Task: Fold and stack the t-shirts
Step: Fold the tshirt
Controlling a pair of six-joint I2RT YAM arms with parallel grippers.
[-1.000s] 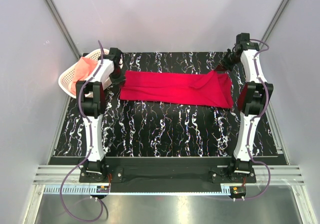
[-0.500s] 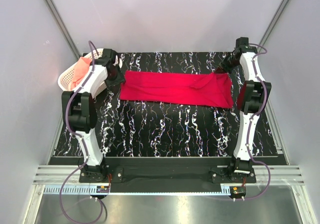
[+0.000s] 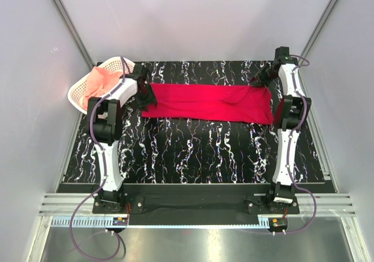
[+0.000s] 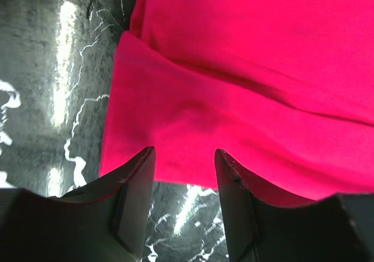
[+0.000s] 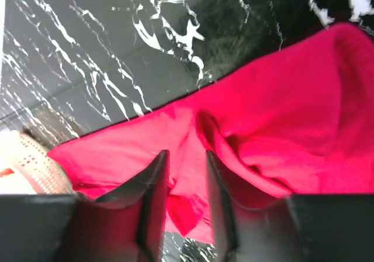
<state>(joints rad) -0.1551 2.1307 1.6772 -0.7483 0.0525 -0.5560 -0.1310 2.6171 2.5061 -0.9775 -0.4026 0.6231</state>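
Note:
The crimson red t-shirt [image 3: 207, 102] lies as a long flat strip across the far half of the black marbled mat [image 3: 193, 151]. My left gripper [image 3: 144, 97] is open at its left end. In the left wrist view the open gripper [image 4: 184, 151] straddles the shirt's near edge [image 4: 245, 69], with bare mat between the jaws. My right gripper [image 3: 263, 79] is at the shirt's far right corner. There the gripper [image 5: 187, 154] is narrowly open over rumpled red cloth [image 5: 292, 116]. The salmon-pink t-shirt [image 3: 96, 82] lies bunched in the basket.
The white lattice basket [image 3: 76, 95] sits off the mat's far left corner, close behind my left arm; its rim also shows in the right wrist view [image 5: 23, 157]. Grey enclosure walls stand close on both sides and at the back.
My left gripper swung from beside the basket to the red shirt's left end. My right gripper came down and opened, and the shirt's raised far right corner settled flatter.

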